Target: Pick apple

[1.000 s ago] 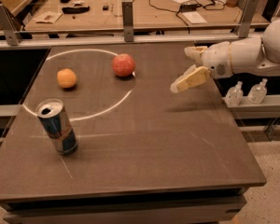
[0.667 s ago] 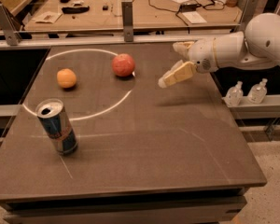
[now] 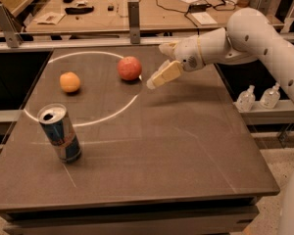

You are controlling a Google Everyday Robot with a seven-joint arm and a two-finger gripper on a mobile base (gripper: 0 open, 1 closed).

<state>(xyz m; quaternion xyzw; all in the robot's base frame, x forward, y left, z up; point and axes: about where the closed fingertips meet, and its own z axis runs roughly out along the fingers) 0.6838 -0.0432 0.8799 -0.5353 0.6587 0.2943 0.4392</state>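
Observation:
The apple point(image 3: 130, 68) is a round reddish-pink fruit lying on the dark table point(image 3: 161, 146) at the back middle, on a white circular line. My gripper point(image 3: 156, 66) hangs just right of the apple, a little above the table, at the end of the white arm reaching in from the right. Its two cream fingers point(image 3: 162, 75) are spread apart and hold nothing. A small gap separates the lower fingertip from the apple.
A smaller orange-yellow fruit point(image 3: 69, 82) lies left of the apple. An open blue-and-silver drink can point(image 3: 60, 132) stands at the front left. Two clear bottles point(image 3: 257, 97) sit on a ledge off the table's right edge. A cluttered workbench point(image 3: 137, 9) stands behind.
The arm has swung left across the table, bringing the gripper from the right side to just beside the apple. The apple, orange fruit and can have not moved.

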